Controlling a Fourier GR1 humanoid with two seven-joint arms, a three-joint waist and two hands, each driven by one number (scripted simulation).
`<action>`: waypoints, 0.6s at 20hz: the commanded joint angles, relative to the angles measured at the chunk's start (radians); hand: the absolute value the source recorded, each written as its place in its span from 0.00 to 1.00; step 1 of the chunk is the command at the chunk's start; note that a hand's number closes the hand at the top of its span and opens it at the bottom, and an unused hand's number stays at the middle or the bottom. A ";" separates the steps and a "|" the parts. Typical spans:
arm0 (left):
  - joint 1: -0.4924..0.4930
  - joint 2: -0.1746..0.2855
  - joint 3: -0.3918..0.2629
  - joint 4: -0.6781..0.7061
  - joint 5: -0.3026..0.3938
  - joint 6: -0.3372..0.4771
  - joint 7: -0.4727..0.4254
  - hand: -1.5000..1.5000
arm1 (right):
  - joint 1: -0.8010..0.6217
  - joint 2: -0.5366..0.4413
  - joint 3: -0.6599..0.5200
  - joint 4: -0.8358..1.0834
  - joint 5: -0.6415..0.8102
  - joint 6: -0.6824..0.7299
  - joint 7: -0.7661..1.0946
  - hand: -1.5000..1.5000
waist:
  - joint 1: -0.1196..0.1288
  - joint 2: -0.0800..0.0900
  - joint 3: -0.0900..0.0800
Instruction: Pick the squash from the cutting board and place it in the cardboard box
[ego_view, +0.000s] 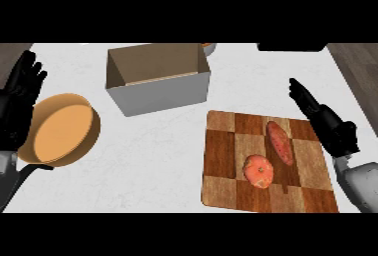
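Observation:
A checkered wooden cutting board (221, 190) lies at the lower right of the counter. Two vegetables rest on it: a round orange squash (258, 170) near the middle and a long reddish one (280, 142) just beyond it. The open cardboard box (159, 97) stands upright at the upper middle, up and left of the board. My right hand (330, 127) is open, its straight fingers pointing up-left along the board's right edge, apart from both vegetables. At the left edge my left hand (21, 97) rests open with its fingers up.
A tan pan (63, 131) with a black handle (28, 172) lies at the left, close to my left hand. A small rim (210, 48) peeks from behind the box. A dark object (291, 47) sits at the far top right.

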 joint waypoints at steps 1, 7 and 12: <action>0.053 -0.025 0.003 0.031 -0.033 -0.006 -0.056 0.50 | 0.031 -0.012 -0.023 -0.046 -0.023 0.059 -0.014 0.00 | 0.011 0.014 0.029; 0.131 0.048 -0.042 0.150 -0.129 0.011 -0.017 0.50 | -0.061 -0.201 0.056 -0.123 0.199 0.206 -0.223 0.00 | 0.048 -0.023 0.004; 0.161 0.039 -0.039 0.228 -0.180 0.031 -0.073 0.50 | 0.200 -0.025 0.094 0.111 0.145 0.209 -0.592 0.00 | 0.015 0.027 0.034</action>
